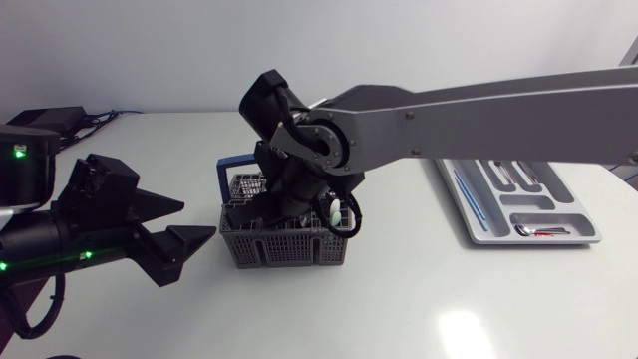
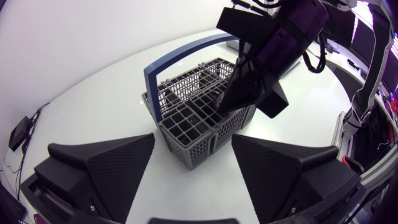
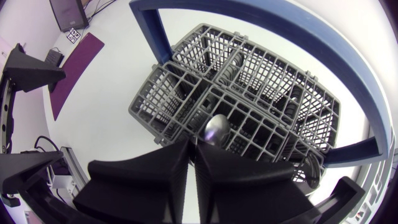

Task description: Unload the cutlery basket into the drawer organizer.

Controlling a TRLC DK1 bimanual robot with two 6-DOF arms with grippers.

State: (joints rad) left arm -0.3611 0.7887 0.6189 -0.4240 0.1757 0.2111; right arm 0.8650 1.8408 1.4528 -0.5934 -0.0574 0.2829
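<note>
**Right gripper (image 3: pixel 191 144) down in the cutlery basket (image 1: pixel 284 256), tips at an upright steel piece**

The drawer organizer (image 1: pixel 583 214) lies well to the right of the basket, on the right arm's own side. The left gripper (image 1: pixel 197 221) hangs just left of the basket, jaws spread wide and empty, aimed at its wall. Over the basket's middle compartments the right gripper's fingers are drawn to a thin slit. The rounded end of a steel cutlery piece (image 3: pixel 216 129) shows at their tips, and its long axis seems to run down into the grid. Whether it is truly pinched I cannot tell; a straight lift looks the likely way out.
</note>
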